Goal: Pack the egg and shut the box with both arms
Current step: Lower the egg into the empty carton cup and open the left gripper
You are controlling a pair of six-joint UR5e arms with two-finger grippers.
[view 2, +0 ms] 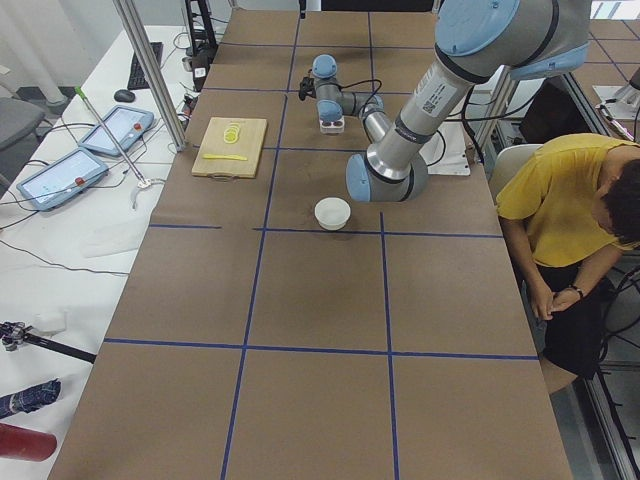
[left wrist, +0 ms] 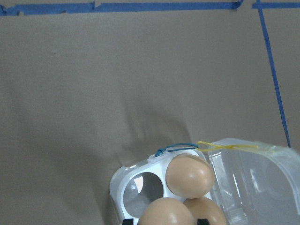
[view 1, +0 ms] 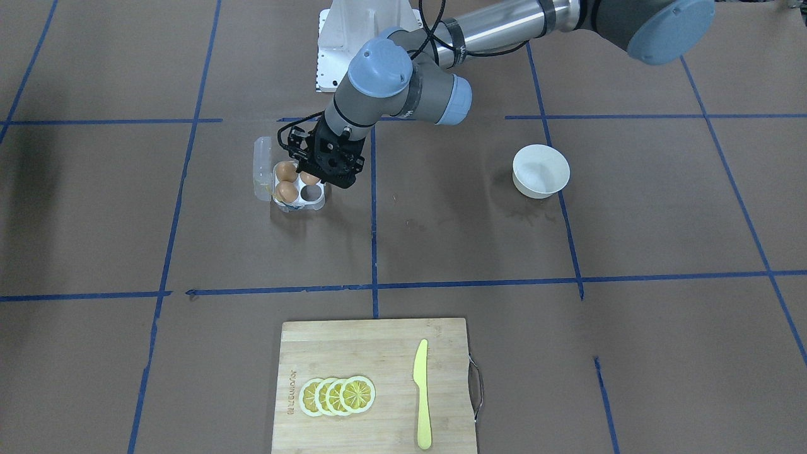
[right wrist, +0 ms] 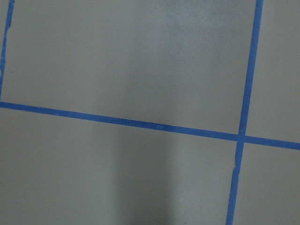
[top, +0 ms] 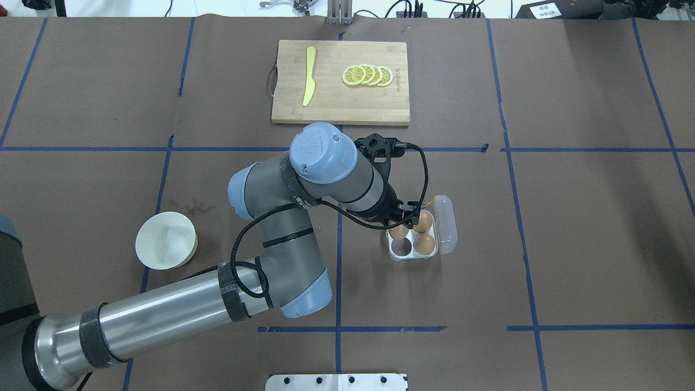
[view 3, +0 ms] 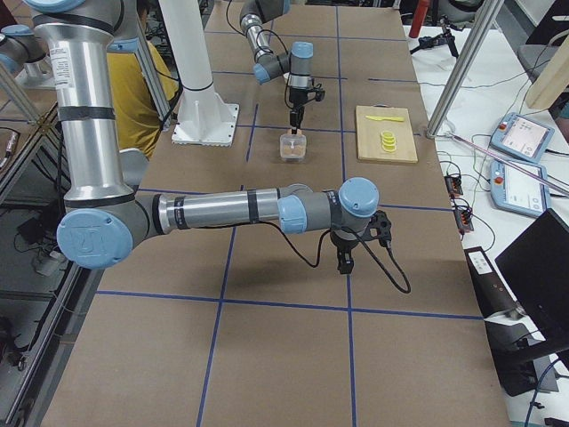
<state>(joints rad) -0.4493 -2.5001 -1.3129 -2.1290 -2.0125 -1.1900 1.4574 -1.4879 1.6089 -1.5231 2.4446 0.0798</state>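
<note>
Here the left gripper [top: 402, 221] is narrowed on the egg [top: 399, 232], a fingertip [left wrist: 127, 222] close at each side, over the far-left cup of the box [top: 415, 256], whose lid [top: 446, 222] lies open to the right. Farther right, the right gripper [view 3: 345, 260] hangs above the table [view 3: 267, 338]; I cannot tell its opening.

Left gripper [view 1: 315, 171] points down at a tilt, set low; right gripper [view 3: 344, 265] likewise points down, well apart from it.

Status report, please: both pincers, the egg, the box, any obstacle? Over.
Left pincer over box, straddling one egg; grip unclear. Right pincer over table, state unclear. Two other eggs seated, one cup empty, lid open. Left pincer in lid's path.
</note>
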